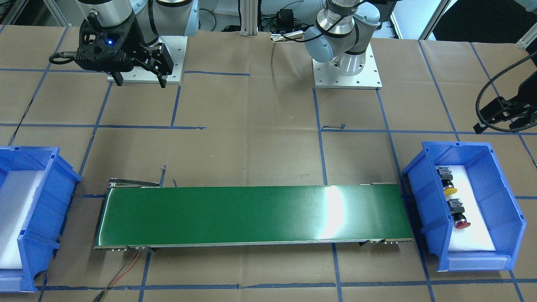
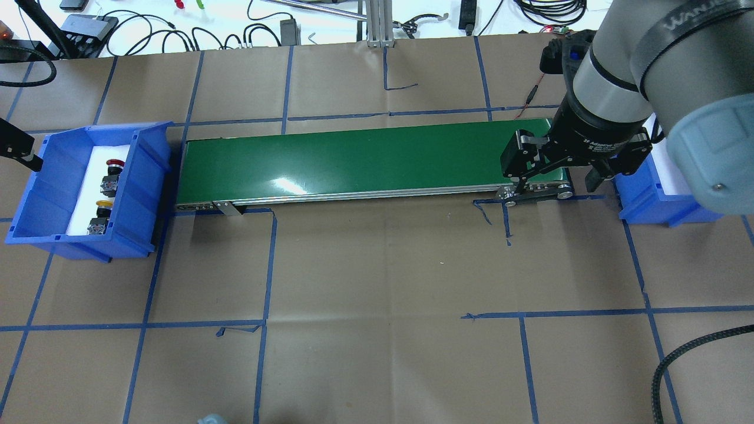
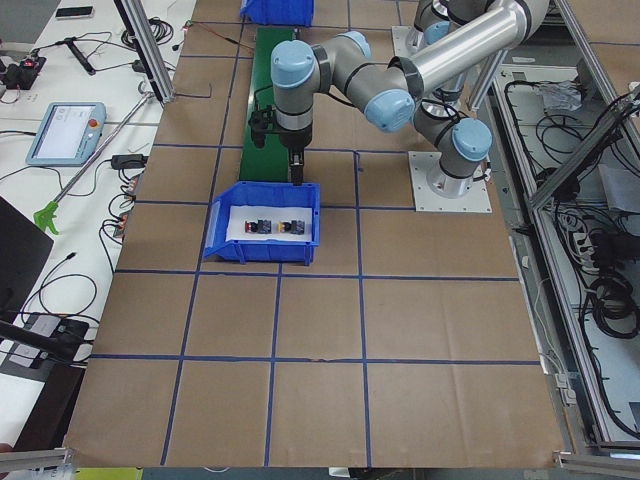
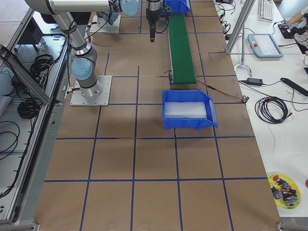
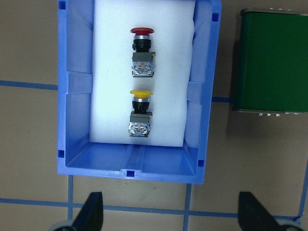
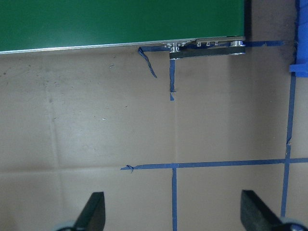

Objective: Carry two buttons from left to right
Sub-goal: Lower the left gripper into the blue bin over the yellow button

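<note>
The red button (image 5: 142, 53) and the yellow button (image 5: 139, 110) lie on white foam in the left blue bin (image 5: 77, 86), caps pointing away from the robot. They also show in the overhead view, red (image 2: 115, 163) and yellow (image 2: 104, 204). My left gripper (image 5: 173, 216) is open and empty, held high over the bin's near edge; its fingertips (image 5: 91, 211) stand wide apart. My right gripper (image 2: 554, 176) is open and empty above the table by the green conveyor's right end (image 2: 530, 153). Its fingertips (image 6: 94, 211) are wide apart.
The green conveyor belt (image 1: 251, 216) runs between the two bins and carries nothing. The right blue bin (image 4: 187, 110) holds only white foam. Brown paper with blue tape lines covers the table (image 2: 383, 265). Cables lie along the far edge.
</note>
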`<state>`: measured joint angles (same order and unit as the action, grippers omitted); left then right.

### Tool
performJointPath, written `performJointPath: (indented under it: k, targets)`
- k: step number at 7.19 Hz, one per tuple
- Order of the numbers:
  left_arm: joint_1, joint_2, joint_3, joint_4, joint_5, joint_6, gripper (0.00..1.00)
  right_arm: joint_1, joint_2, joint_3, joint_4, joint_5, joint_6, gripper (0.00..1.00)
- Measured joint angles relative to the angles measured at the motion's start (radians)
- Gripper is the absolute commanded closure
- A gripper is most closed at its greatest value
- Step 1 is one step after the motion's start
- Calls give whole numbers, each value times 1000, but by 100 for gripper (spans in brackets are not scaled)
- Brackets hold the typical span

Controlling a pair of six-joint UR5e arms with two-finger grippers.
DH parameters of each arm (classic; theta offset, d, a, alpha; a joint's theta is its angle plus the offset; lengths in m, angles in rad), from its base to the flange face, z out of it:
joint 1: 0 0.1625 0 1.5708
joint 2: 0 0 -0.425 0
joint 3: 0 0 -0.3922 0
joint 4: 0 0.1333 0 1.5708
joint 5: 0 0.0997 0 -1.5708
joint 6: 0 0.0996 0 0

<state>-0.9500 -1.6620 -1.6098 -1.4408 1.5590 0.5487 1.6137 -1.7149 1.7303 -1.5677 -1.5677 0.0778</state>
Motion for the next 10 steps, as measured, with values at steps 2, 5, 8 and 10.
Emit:
performJointPath:
  k: [2, 5, 8, 10]
  targets:
    - [4, -67, -5, 72, -1, 3, 0, 0, 0, 0, 0, 0, 0, 0]
    - [-2, -106, -55, 158, -8, 2, 1, 0, 1, 0, 0, 1, 0, 0]
    - [-6, -136, -157, 311, -10, 3, 1, 0, 3, 1, 0, 2, 0, 0]
    - [-6, -163, -215, 398, -8, 8, 1, 0, 4, 3, 0, 2, -1, 0]
